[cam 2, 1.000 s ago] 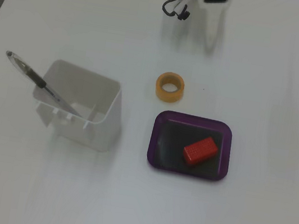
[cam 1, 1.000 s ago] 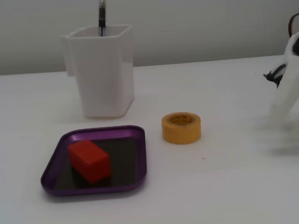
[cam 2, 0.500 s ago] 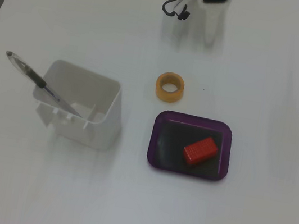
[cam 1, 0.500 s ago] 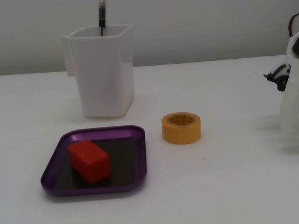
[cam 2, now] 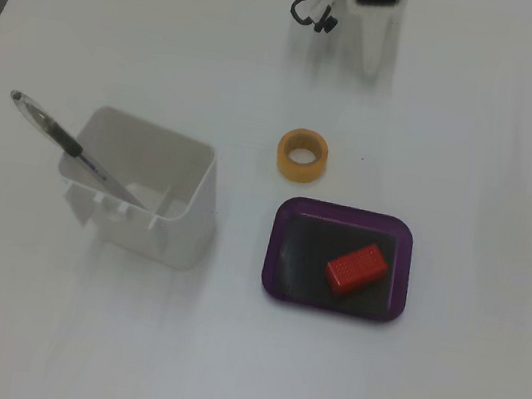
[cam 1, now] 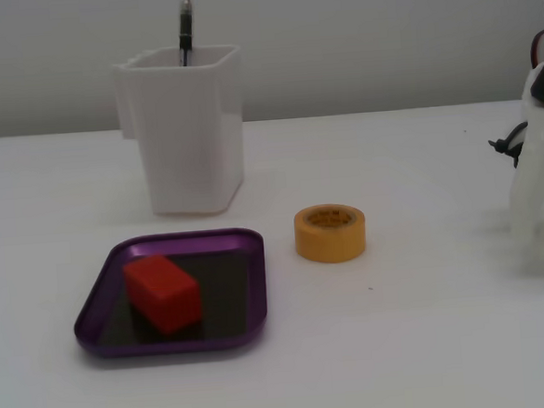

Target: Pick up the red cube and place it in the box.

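Observation:
The red cube point(cam 1: 162, 293) lies inside the purple box point(cam 1: 100, 305), resting on its dark floor, toward the left in one fixed view; in the other fixed view the cube point(cam 2: 356, 268) lies at an angle in the right half of the box point(cam 2: 278, 262). My white gripper point(cam 1: 540, 237) is far off at the right edge, apart from both, hanging low over the table. In the view from above the gripper point(cam 2: 371, 62) points down from the top edge. It holds nothing that I can see. Its pale fingers blend into the white table, so how they stand is unclear.
A yellow tape roll point(cam 1: 330, 233) lies just right of the box; it also shows between gripper and box point(cam 2: 302, 155). A tall white plastic container point(cam 1: 184, 126) with a pen point(cam 2: 72, 146) in it stands behind the box. Black cables point(cam 2: 314, 10) hang near the arm.

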